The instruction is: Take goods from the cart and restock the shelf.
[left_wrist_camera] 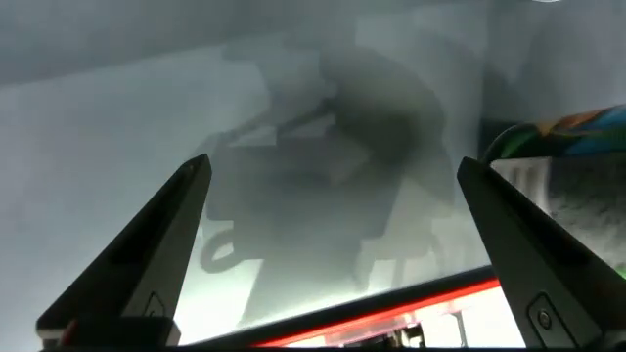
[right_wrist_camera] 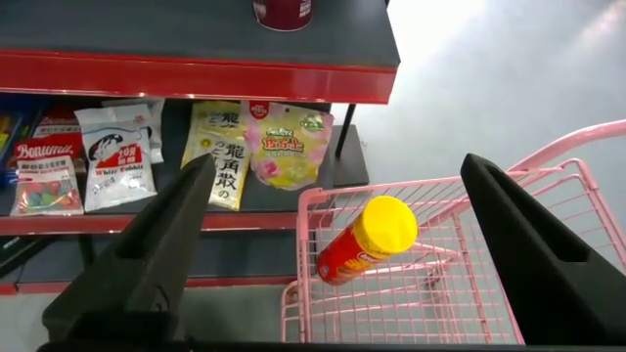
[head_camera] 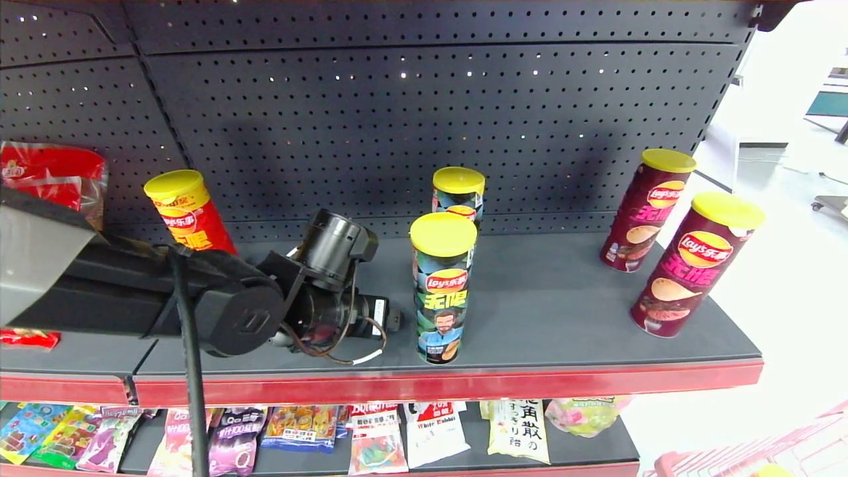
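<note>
A round red-and-yellow logo with large characters beneath it marks the green can [head_camera: 442, 291] at centre frame in the head view. The same marks show on the near maroon can [head_camera: 695, 265] and far maroon can [head_camera: 646, 212] at right, and on the red can [head_camera: 187, 212] at upper left. Along the bottom edge, a cream bag [head_camera: 519, 430] bears black characters. A white bag [head_camera: 434, 430] carries small Latin lettering, seemingly two words.

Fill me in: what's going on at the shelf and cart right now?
Restocking is under way. The left gripper is open and empty, low over the dark grey shelf with the red front edge, beside the green-patterned chip can with a yellow lid that stands near the front. The right gripper is open above the pink wire cart, where a red chip can with a yellow lid stands leaning a little, not yet picked up.
</note>
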Available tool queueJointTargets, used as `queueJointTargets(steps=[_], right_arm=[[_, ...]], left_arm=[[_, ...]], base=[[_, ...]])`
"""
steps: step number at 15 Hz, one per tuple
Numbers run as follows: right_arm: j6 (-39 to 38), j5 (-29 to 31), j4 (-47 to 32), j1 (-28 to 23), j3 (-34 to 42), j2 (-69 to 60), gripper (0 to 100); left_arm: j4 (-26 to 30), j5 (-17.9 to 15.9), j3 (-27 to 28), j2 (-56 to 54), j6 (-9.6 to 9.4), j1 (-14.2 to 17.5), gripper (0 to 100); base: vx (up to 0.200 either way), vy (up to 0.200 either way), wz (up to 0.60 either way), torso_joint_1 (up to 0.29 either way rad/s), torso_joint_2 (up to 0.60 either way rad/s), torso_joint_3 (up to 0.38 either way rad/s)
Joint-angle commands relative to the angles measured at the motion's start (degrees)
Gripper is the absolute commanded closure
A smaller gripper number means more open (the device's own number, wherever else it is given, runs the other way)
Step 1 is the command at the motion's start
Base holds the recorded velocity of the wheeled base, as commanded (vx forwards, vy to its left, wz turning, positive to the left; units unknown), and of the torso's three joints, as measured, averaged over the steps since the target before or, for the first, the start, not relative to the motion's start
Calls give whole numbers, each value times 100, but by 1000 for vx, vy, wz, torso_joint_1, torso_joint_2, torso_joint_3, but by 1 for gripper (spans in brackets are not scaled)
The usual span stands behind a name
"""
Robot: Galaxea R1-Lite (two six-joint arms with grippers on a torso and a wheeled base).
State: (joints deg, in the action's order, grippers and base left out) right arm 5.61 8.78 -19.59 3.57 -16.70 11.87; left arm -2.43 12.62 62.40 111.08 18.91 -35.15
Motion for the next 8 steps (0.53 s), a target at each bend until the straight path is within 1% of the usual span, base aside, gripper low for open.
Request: queueJointTargets(steps=[1,4,8], right_arm=[[2,1,-1,-6,18,43,0],[2,1,-1,-6,0,34,0],[2,1,-1,-14,-9,34,0]], left_arm=[[-4,4,88,98,-1,-71,0],[-4,4,176,203,-1,-150,0],[-4,4,272,291,-1,-150,0]], base=[[0,0,0,0,0,0],[0,0,0,0,0,0],[0,0,0,0,0,0]])
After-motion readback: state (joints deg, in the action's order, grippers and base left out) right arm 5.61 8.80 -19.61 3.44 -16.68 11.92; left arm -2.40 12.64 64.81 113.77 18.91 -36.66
